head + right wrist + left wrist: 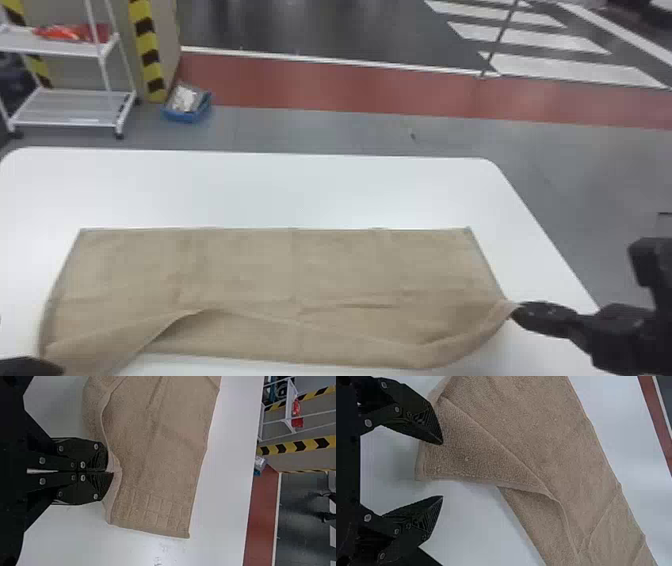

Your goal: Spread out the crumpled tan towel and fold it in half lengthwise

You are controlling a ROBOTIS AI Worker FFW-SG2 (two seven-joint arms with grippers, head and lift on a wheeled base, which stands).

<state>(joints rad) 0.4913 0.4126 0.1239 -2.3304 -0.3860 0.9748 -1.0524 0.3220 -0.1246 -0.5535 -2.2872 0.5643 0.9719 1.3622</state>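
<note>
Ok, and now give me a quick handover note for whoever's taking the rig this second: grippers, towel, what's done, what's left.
Left gripper: open, at the towel's near left corner, not clamped on it.
Right gripper: shut on the towel's near edge, at the right end.
Towel: lying lengthwise across the table, near edge partly turned up, uneven.
Done: mostly spread out, far edge fairly straight.
Left: apparently grip the left corner, bring the near edge to the far edge, smooth the creases. Some layers are already doubled along the near edge.

White table [280, 192], tan towel [280, 265] on top
</note>
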